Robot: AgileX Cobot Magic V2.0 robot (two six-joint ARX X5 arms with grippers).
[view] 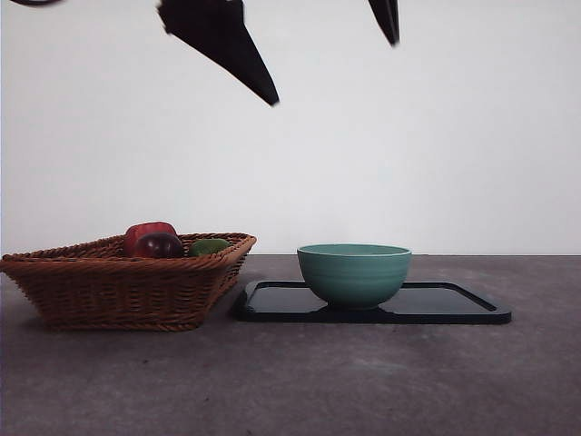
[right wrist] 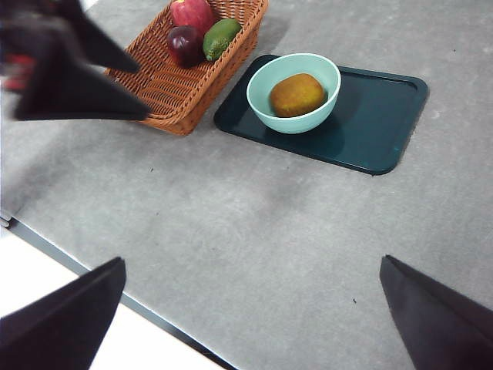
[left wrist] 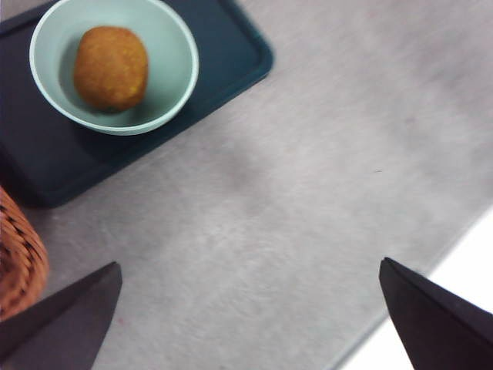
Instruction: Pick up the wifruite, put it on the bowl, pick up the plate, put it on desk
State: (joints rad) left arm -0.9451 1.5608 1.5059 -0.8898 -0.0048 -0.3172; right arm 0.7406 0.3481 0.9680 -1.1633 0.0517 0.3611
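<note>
**Inspector:** Report your grippers, then work outward.

**Operator:** My left gripper hangs high with its jaws spread wide, nothing between them. My right gripper is likewise raised, wide and empty. Directly under both lies bare desk.

**Inspector:** And the task's things?

**Operator:** Beyond my right gripper sits the plate, a dark tray with its long axis running across my reach. On the end of it nearer the basket stands the bowl, and the wifruite lies inside it. First step judged complete. The plate's far end is bare, and that end lies on my right gripper's side, so I judge the right arm better placed for the lift; the left hangs nearer the bowl end.

**Inspector:** Discrepancies between views?

**Operator:** The front view shows the bowl's wall only; the wifruite is hidden there. Both wrist views confirm it. The basket's red apple, dark fruit and green fruit show together from the front and the right wrist.
</note>
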